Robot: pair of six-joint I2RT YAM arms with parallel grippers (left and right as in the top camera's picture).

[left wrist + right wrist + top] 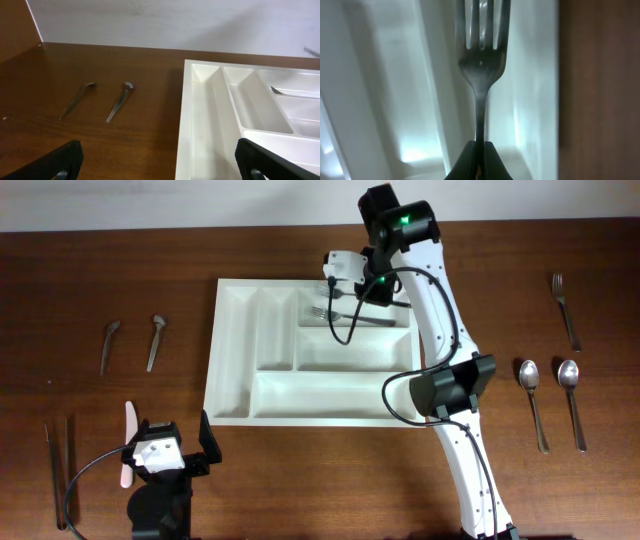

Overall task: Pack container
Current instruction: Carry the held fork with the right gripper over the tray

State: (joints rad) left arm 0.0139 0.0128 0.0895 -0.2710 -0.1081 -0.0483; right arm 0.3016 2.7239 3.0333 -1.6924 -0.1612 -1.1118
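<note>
left gripper (160,167) spread wide at bottom edge | white cutlery tray (200,125) at right on wooden table (140,75) | first metal utensil (75,100) and second metal utensil (119,102) side by side at left, apart from tray | utensil end (285,91) in a far compartment

The large rectangular plastic cutlery tray (232,360) is plain white, the slim metal fork (481,65) in the black right tool (479,152) shiny silver, the wooden table (100,270) grained dark brown.
</note>
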